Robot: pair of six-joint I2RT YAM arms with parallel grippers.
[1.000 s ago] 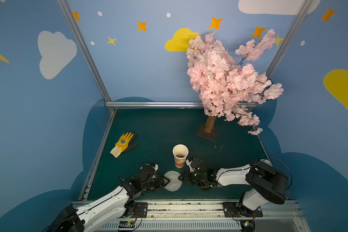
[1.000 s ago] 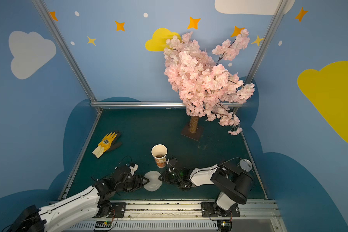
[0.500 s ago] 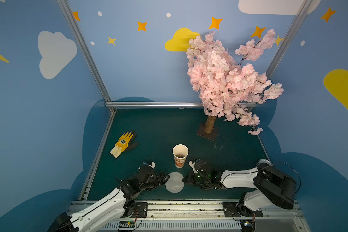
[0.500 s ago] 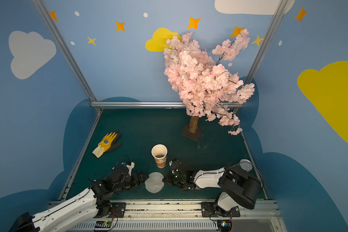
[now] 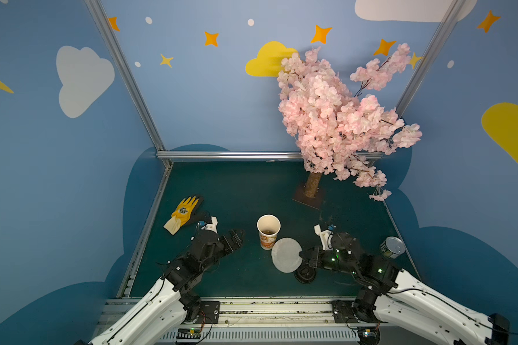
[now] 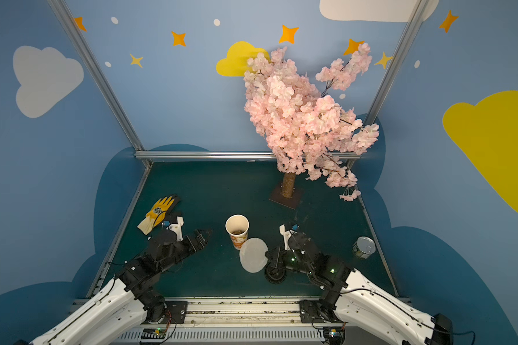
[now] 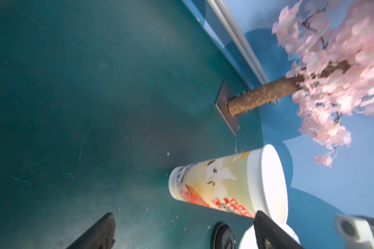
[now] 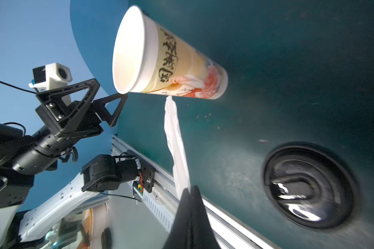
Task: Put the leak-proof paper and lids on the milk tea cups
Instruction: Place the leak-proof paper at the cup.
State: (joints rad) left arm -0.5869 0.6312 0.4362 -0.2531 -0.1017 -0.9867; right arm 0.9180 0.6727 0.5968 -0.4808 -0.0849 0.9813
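The milk tea cup [image 5: 268,230] [image 6: 237,231] stands upright and uncovered near the middle of the green mat; it is white with orange print. The leak-proof paper [image 5: 286,254] [image 6: 253,254], a whitish round sheet, hangs just right of the cup. My right gripper [image 5: 302,257] [image 8: 190,189] is shut on its edge. In the right wrist view the paper [image 8: 175,138] shows edge-on and reaches to the cup [image 8: 171,56]. My left gripper [image 5: 237,236] [image 7: 185,213] is open and empty, left of the cup [image 7: 225,185].
A black round lid [image 5: 305,273] [image 8: 309,187] lies on the mat under the right gripper. A silver tin can [image 5: 392,247] stands at the right edge. A yellow glove [image 5: 183,213] lies at the left. A pink blossom tree [image 5: 335,119] stands at the back right.
My left gripper has opened, let go of the paper and drawn back to the left. The right gripper has shut on the paper and carried it up and to the right, beside the cup.
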